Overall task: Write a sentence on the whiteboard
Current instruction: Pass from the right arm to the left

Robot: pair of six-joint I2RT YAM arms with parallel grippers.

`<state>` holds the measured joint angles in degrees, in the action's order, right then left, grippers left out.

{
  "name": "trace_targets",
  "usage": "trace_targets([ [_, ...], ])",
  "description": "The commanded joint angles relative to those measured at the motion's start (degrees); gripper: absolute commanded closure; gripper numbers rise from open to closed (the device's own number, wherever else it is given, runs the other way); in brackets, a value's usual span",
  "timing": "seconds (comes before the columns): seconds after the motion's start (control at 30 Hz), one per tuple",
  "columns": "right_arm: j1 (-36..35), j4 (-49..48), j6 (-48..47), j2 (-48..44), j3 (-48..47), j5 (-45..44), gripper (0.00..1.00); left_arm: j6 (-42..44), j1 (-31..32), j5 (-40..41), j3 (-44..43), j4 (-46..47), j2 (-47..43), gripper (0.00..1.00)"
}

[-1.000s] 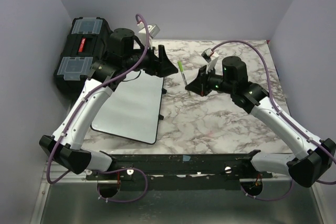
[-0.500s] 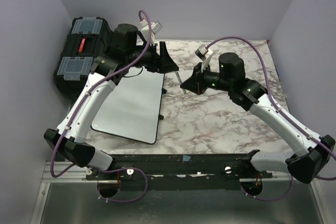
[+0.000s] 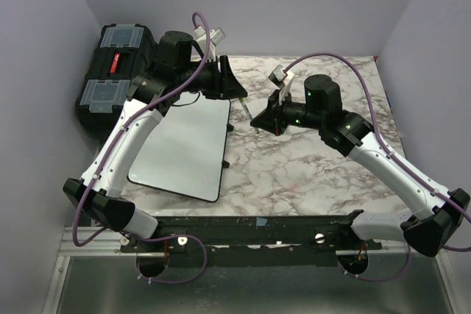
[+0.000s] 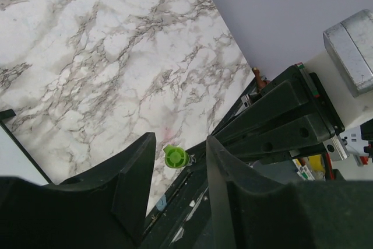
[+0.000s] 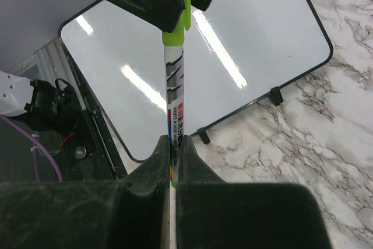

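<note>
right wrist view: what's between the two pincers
A green-capped white plastic marker bridges them: the right pincer is shut on its barrel, and its cap end sits inside the open left pincer. Both wrist views show it.

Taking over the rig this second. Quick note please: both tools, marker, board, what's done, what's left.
Left tool: open, jaws straddling the marker's green cap with a gap on each side, no grip.
Right tool: shut on the marker at the end opposite the cap, holding it above the table near the whiteboard's far right corner.
Whiteboard: flat on the table's left side, face blank.
Done: marker picked up and presented to the left tool.
Left: clamp and pull the cap off, then write the sentence; none of it is on the board.
</note>
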<state>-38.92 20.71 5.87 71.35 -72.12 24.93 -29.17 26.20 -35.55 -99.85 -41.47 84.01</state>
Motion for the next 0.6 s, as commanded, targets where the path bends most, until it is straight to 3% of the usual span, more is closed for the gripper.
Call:
trace_targets([
  [0.0, -0.6, 0.7, -1.7, -0.4, -1.0, 1.0, 0.99, -0.5, -0.4, -1.5, -1.7, -1.7, 0.5, 0.62],
  [0.17, -0.7, 0.5, -1.9, -0.7, -0.8, 0.7, 0.99, 0.0, -0.4, -2.0, -1.4, -2.4, 0.4, 0.68],
  [0.33, -0.7, -0.2, -1.8, -1.2, -0.1, 0.0, 0.99, 0.1, -0.4, -3.0, 0.0, -1.9, -0.1, 1.0],
  [0.4, -0.8, -1.1, -0.9, -1.6, 0.4, -1.4, 0.99, -0.2, -0.4, -3.0, 0.3, -1.3, -0.3, 1.0],
  [0.43, -0.8, -1.6, -0.2, -1.8, 0.8, -2.5, 0.93, -0.6, -0.5, -3.0, 0.7, -0.7, -0.5, 1.0],
  [0.47, -0.7, -2.5, 0.5, -2.0, 1.1, -3.5, 0.79, -1.2, -0.6, -3.1, 1.0, 0.2, -0.9, 1.0],
  [0.5, -0.7, -3.6, 1.6, -2.2, 1.7, -5.1, 0.55, -1.6, -0.7, -3.2, 1.4, 1.1, -1.2, 1.0],
  [0.57, -0.7, -5.7, 4.2, -2.6, 2.9, -7.6, 0.27, -3.0, -1.2, -3.5, 2.2, 3.4, -2.2, 1.0],
])
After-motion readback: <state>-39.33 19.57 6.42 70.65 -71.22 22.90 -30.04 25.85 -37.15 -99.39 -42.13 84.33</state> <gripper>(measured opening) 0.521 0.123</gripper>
